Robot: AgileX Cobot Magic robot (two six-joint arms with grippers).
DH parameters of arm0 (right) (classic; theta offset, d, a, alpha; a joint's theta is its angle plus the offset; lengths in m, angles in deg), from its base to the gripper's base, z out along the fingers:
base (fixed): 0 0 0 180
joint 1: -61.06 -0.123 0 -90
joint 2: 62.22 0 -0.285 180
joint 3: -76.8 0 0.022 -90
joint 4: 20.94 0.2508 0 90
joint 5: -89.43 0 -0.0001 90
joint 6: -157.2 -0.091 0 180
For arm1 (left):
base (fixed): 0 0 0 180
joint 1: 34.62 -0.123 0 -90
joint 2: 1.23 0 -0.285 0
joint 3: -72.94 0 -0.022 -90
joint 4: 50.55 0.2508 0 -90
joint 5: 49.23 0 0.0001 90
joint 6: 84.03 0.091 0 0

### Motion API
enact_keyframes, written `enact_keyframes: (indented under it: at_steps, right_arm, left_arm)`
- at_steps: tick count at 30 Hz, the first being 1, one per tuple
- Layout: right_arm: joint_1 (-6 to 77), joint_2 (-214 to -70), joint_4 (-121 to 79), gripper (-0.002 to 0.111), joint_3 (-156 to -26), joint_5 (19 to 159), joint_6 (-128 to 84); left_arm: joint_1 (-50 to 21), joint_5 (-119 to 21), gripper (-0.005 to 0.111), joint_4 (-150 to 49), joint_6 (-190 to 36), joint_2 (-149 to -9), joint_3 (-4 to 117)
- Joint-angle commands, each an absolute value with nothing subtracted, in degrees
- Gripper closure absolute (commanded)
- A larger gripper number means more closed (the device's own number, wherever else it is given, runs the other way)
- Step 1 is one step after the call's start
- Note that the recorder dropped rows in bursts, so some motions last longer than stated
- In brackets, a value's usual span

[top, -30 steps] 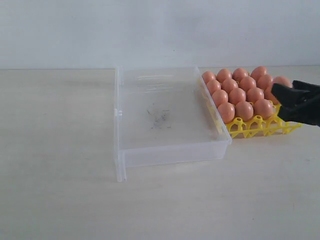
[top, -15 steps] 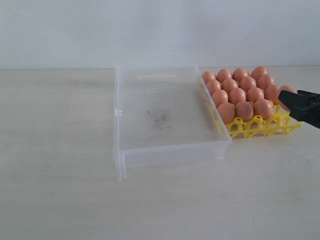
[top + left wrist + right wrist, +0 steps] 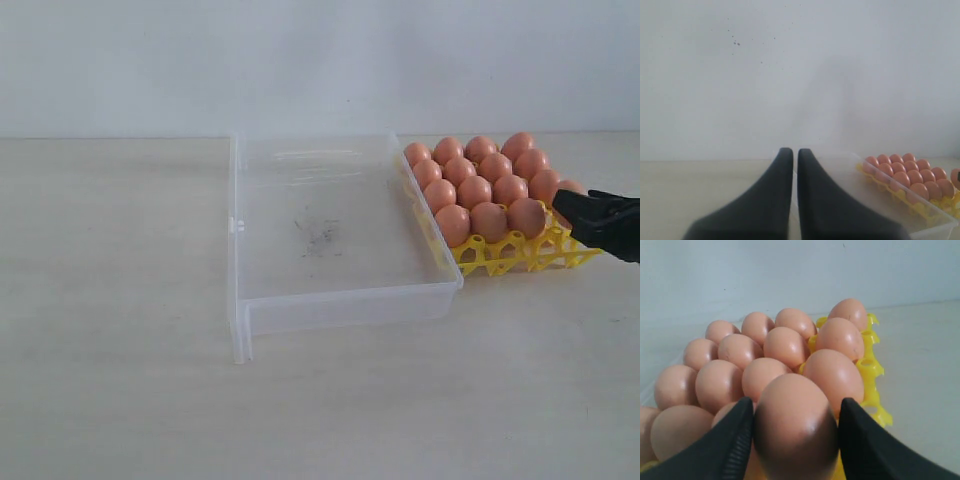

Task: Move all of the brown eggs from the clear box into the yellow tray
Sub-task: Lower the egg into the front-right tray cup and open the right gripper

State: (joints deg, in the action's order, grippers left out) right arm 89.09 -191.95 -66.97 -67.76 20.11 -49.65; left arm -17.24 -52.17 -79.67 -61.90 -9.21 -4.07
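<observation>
Since a second ago the right pincer has dropped a little, and its dark tip is still at the eggs at the right-hand end of the yellow tray; nothing else has shifted. Its two fingers are clamped on either side of a brown egg, which fills the gap between them in the right wrist view; whether that egg rests in a cup I cannot tell. The other brown eggs stand packed in rows in the tray's cups, touching one another, and the cups along the tray's near edge show bare yellow lattice. The tray lies on the counter, right against the right-hand wall of the clear box. The box sits in the middle of the counter, its floor showing only faint dark scuffs. The left pincer is outside the exterior view; its own camera shows two dark fingers clenched together with a thin line between them, raised above the counter, with box and tray beyond.
</observation>
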Motion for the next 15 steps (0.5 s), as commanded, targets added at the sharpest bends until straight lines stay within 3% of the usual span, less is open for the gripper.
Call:
enact_keyframes:
  at_steps: [1,8,13,14,15]
  right_arm:
    - [89.06,-192.61,-67.89,0.108,-68.58,19.46,-49.04]
    - [89.06,-192.61,-69.37,0.105,-68.80,19.46,-49.44]
    - [89.06,-192.61,-68.32,0.077,-68.80,19.46,-49.16]
    - [89.06,-192.61,-67.79,0.061,-68.80,19.46,-49.02]
    - [89.06,-192.61,-67.69,0.053,-68.80,19.46,-49.02]
  left_arm:
    - [-17.23,-51.74,0.103,-79.86,-61.70,-9.02,-4.28]
    - [-17.23,-51.74,0.103,-79.86,-61.70,-9.02,-4.28]
    - [-17.23,-51.74,0.103,-79.86,-61.70,-9.02,-4.28]
    - [-17.23,-51.74,0.103,-79.86,-61.70,-9.02,-4.28]
    - [-17.23,-51.74,0.103,-79.86,-61.70,-9.02,-4.28]
